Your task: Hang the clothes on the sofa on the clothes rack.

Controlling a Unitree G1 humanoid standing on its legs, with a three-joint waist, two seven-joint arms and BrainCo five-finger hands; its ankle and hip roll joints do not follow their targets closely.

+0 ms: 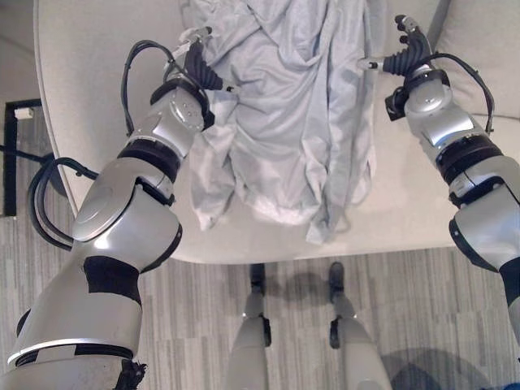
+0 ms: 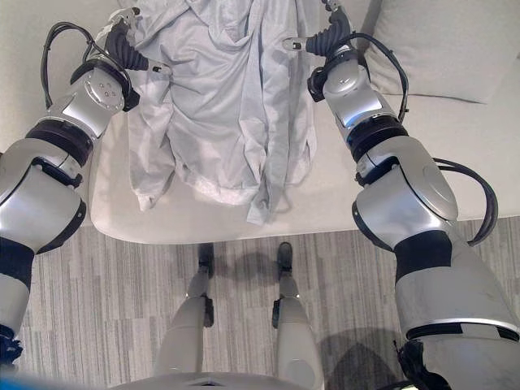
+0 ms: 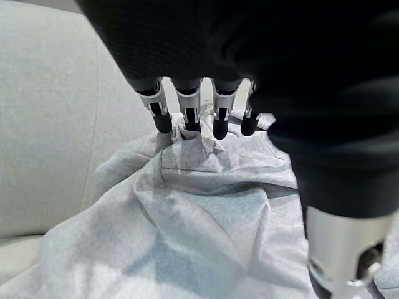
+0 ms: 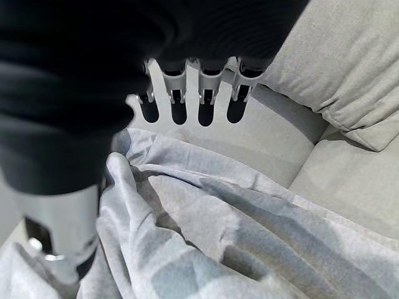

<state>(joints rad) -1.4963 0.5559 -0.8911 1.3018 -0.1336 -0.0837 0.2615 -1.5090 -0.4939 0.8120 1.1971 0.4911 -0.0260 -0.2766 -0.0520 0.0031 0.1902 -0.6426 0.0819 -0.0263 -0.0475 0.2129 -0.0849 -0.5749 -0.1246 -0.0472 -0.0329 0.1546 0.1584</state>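
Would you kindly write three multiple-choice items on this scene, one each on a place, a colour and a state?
1. Where does the garment lie?
A. on the sofa seat
B. on the floor
C. on a rack

2. What colour is the garment?
A. red
B. light grey
C. black

3. How do the left hand and right hand stand?
A. both clenched on cloth
B. both at the garment's upper edge with fingers out
C. both hanging at the robot's sides

Answers: 1 A, it spreads across the cushion and its hem lies just short of the front edge; 2 B, the cloth is pale grey; 3 B, the wrist views show extended fingers at the cloth.
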